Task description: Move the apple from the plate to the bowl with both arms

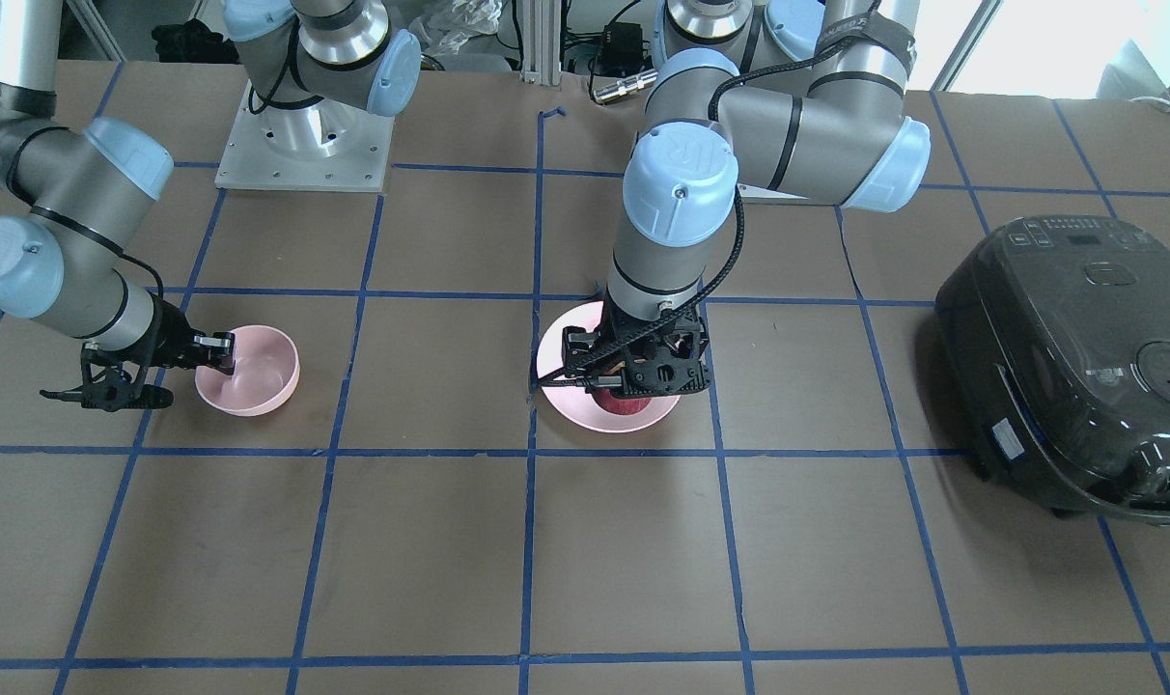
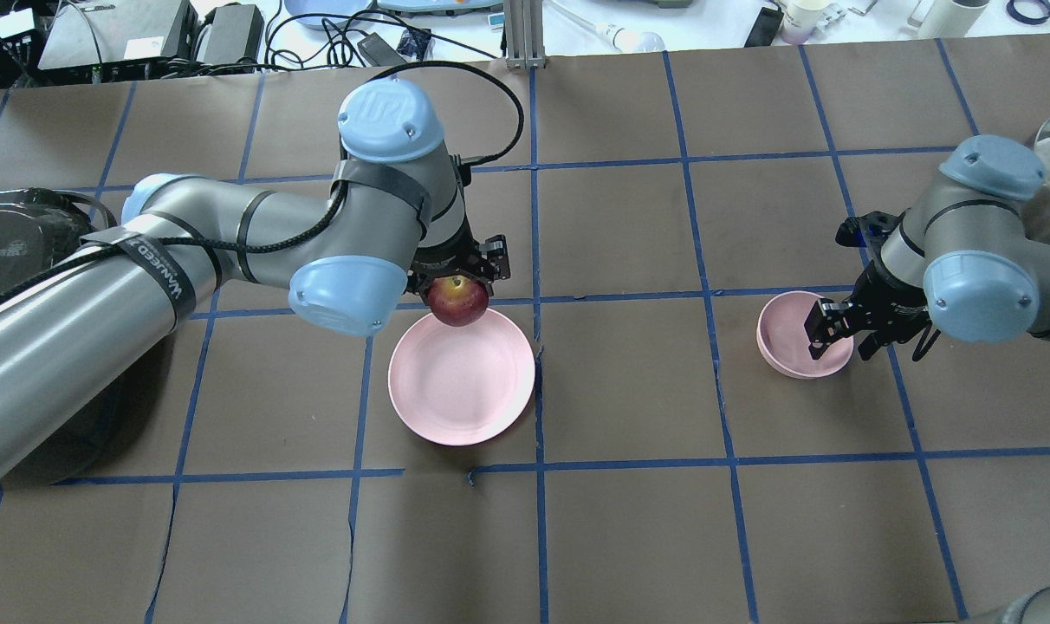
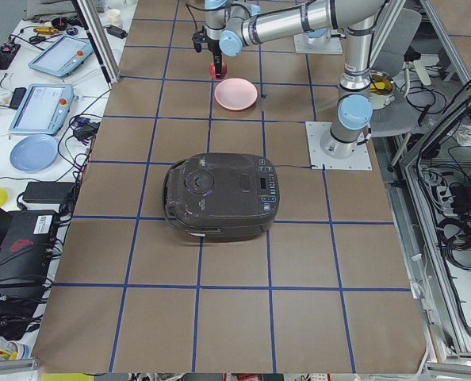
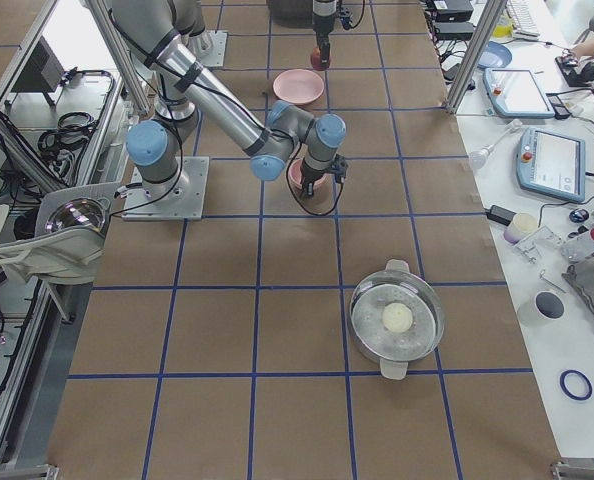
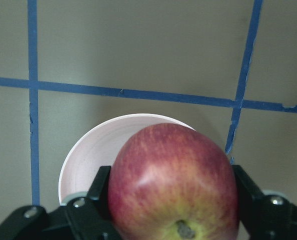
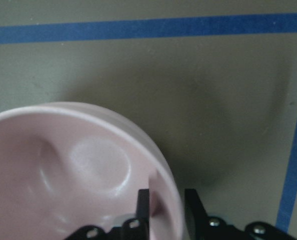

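Left gripper (image 5: 171,205) clamps small red apple (image 2: 458,301) over shallow pink plate (image 2: 462,390), mid-frame; right gripper (image 6: 167,207) is closing on deep pink bowl's rim — to steady it, probably.

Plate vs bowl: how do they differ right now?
The plate is wide and shallow; the bowl is narrower and deep. The right gripper is closing on the bowl's rim; nothing grips the plate, the left gripper holding the apple above its edge. Both are plain pale pink and empty.

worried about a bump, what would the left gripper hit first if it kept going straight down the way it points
Probably the plate: the left gripper, shut on the apple, points down over it, so the apple would touch first. Height is unclear.
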